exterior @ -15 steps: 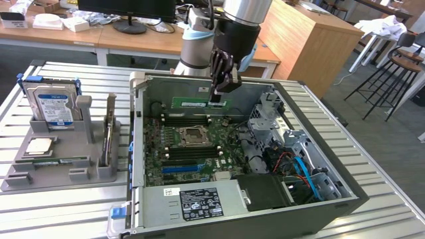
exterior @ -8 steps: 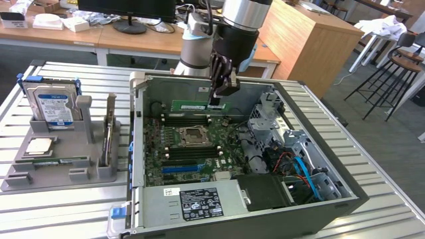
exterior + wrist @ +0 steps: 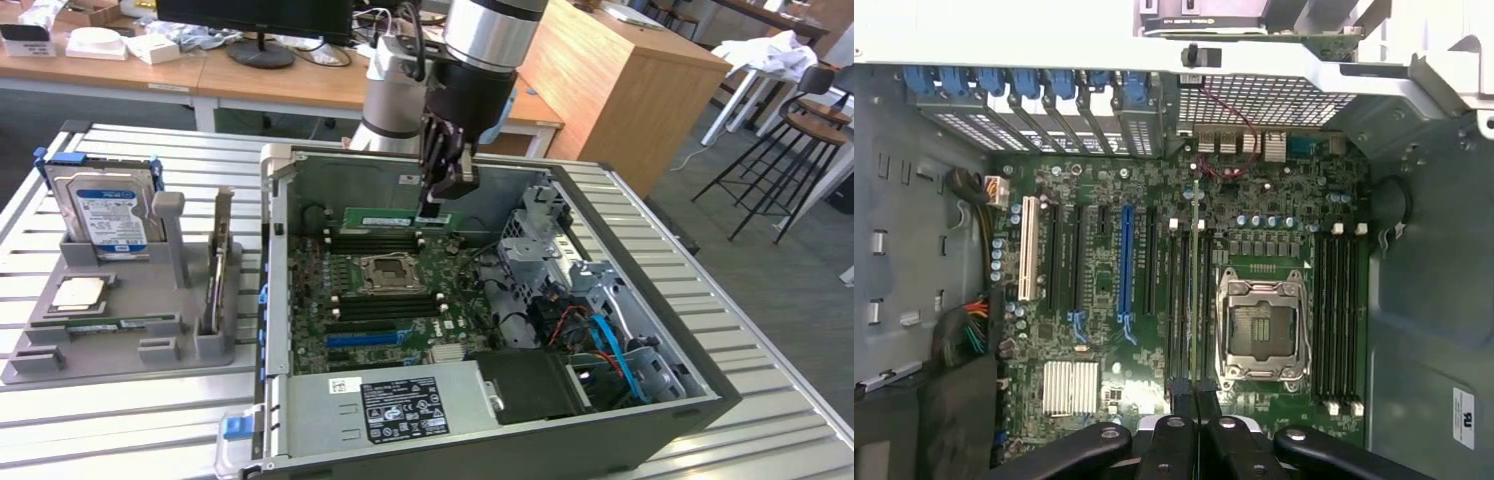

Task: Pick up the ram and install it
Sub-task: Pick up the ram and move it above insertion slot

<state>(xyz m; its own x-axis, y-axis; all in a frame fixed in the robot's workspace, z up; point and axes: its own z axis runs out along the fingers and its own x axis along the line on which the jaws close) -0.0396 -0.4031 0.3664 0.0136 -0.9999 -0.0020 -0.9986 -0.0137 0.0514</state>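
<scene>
Exterior view: we list an open computer case (image 3: 387, 182) on the slatted table (image 3: 120, 425). The arm's jaws are clamped on one end of the ram (image 3: 387, 217), which is held level above the motherboard (image 3: 347, 312), just beyond the CPU socket (image 3: 388, 270).

Wrist view: we list the ram (image 3: 1197, 285) edge-on between the closed jaws, lined up along the black memory slots (image 3: 1176, 300) beside the CPU socket (image 3: 1262, 330).

Silver arm (image 3: 497, 30), grey joint, black wrist, black fingers (image 3: 1172, 445)
</scene>
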